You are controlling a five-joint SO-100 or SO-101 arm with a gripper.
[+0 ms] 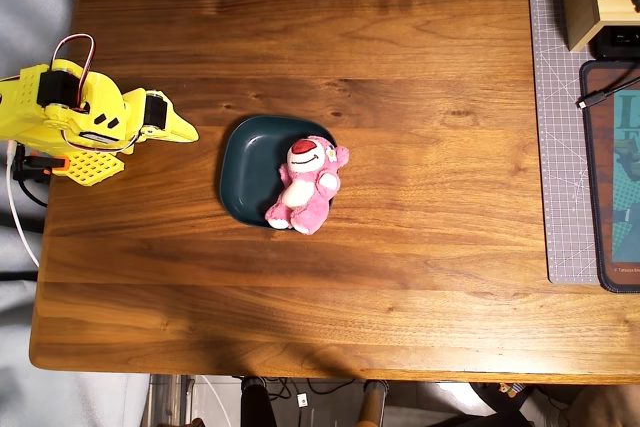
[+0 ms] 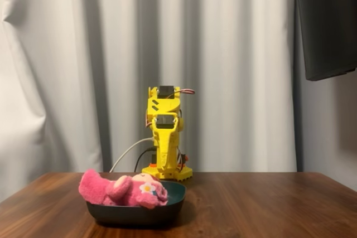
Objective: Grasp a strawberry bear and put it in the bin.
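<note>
One walnut table [image 1: 420, 247], white curtain [image 2: 223, 71] behind

1. The table [image 1: 420, 247] is dark brown wood with clear grain and a soft satin sheen, no real glare.
2. The claw [image 1: 185, 132] and its arm look like matt yellow plastic, with a perforated grid texture on the base.
3. Just past the claw tip, the bin [image 1: 238, 172] is smooth dark teal with a slightly glossy finish.
4. The strawberry bear [image 1: 305, 187], on the bin's far side from the claw, is fuzzy pink plush cloth.
5. Behind the arm in the fixed view hangs a curtain [image 2: 72, 65], pale matt cloth in folds.
6. Well away from the claw, a grey cutting mat [image 1: 560, 147] looks matt with a printed grid.
</note>
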